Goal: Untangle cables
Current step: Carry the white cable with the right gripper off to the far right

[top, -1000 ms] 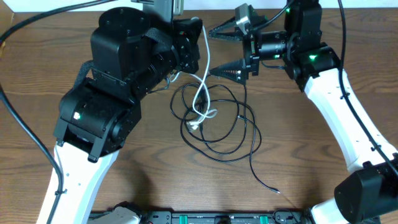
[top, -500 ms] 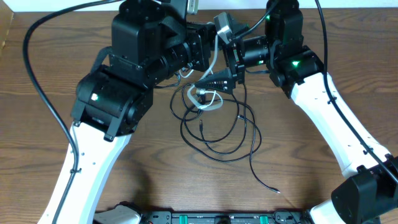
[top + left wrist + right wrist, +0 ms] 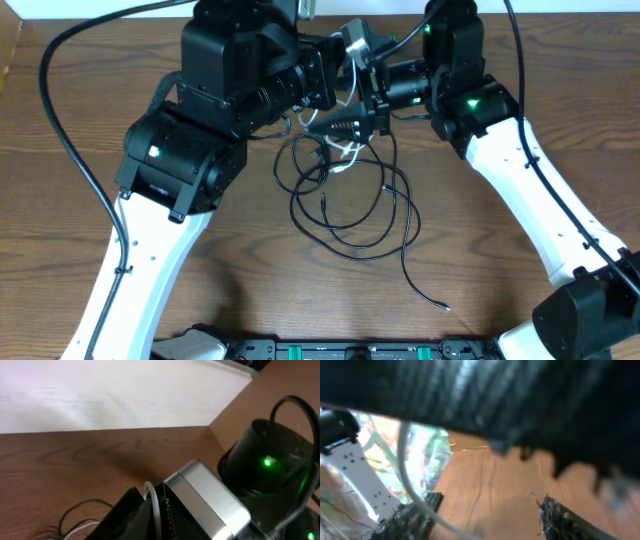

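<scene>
Overhead: L gripper (image 3: 328,85) clamps white cable (image 3: 345,155) at 12 o'clock; black cable (image 3: 362,256) loops on table (image 3: 270,295) below. L wrist: white strand pinched in jaws. R wrist: R gripper (image 3: 485,516) jaws apart, strand btwn. You're likely mid second grab; next, close R and lift white clear.

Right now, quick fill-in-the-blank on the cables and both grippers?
1. The left gripper is shut on the ___ cable.
2. The right gripper stands ___, the white cable passing between its jaws.
3. The black cable has its free end on the robot's ___ side.
Missing: white; open; right.
</scene>
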